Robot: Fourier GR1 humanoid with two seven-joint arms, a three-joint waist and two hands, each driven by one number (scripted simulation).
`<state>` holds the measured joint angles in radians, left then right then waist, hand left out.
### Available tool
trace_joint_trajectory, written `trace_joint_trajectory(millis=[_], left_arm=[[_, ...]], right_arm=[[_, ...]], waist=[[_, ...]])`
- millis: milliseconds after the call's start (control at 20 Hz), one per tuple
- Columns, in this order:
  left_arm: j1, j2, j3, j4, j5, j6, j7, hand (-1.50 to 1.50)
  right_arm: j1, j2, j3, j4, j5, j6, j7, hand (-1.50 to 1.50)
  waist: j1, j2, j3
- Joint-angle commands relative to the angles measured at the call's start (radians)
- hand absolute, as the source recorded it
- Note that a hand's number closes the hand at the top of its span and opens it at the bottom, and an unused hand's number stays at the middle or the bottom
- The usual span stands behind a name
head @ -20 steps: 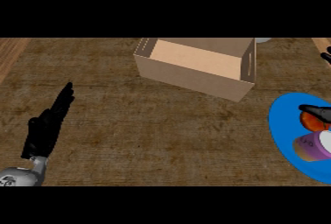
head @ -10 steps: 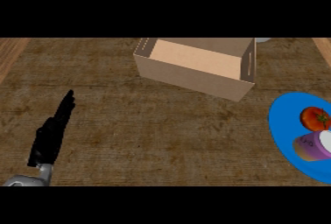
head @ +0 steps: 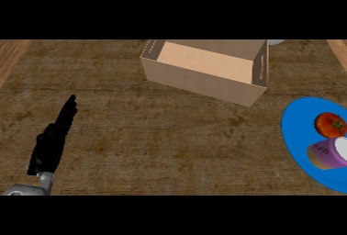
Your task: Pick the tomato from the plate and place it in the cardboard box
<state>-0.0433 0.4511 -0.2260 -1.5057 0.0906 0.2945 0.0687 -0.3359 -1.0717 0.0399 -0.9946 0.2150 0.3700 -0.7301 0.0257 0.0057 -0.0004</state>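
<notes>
Fingers (head: 68, 108) straight and together on the left hand (head: 51, 144), low at the view's left over the counter (head: 169, 137), holding nothing. Well to the right, tomato (head: 330, 125) on the blue plate (head: 297, 137), beside a purple-and-white object (head: 330, 153). Open cardboard box (head: 207, 69) farther back, apart from the plate.

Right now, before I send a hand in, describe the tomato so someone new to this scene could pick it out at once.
Look to the blue plate at the right edge of the brown counter, below and right of the open cardboard box. The tomato lies on the plate's upper part, just above a purple and white item. It is the only round red thing there, with a small dark green stem mark.
</notes>
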Motion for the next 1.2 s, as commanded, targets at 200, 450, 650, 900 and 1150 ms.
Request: trace_joint_trajectory(millis=[200,450,650,900,1150], left_arm=[[0.069,-0.016,0.027,-0.023,-0.016,-0.010,-0.022,0.00],[0.047,-0.063,0.034,-0.027,-0.067,0.002,0.012,0.00],[0.081,-0.062,0.068,-0.013,-0.065,-0.044,-0.051,0.00],[0.052,-0.074,0.088,-0.034,-0.103,-0.080,0.015,0.00],[-0.010,-0.119,0.115,0.039,-0.124,-0.094,-0.006,0.00]], right_arm=[[0.058,0.052,0.118,-0.060,0.197,-0.044,0.046,-1.50],[0.038,0.114,0.082,-0.100,0.243,-0.012,0.186,-1.50],[0.040,0.154,0.064,-0.029,0.323,-0.068,0.158,-1.50],[0.024,0.156,0.011,-0.019,0.374,-0.011,0.154,-1.50],[-0.064,0.229,0.003,0.132,0.463,-0.061,0.110,-1.50]], waist=[[-0.021,-0.007,0.000],[-0.023,-0.006,0.000],[-0.017,-0.005,0.000],[-0.021,-0.006,0.000],[-0.017,-0.004,0.001]])
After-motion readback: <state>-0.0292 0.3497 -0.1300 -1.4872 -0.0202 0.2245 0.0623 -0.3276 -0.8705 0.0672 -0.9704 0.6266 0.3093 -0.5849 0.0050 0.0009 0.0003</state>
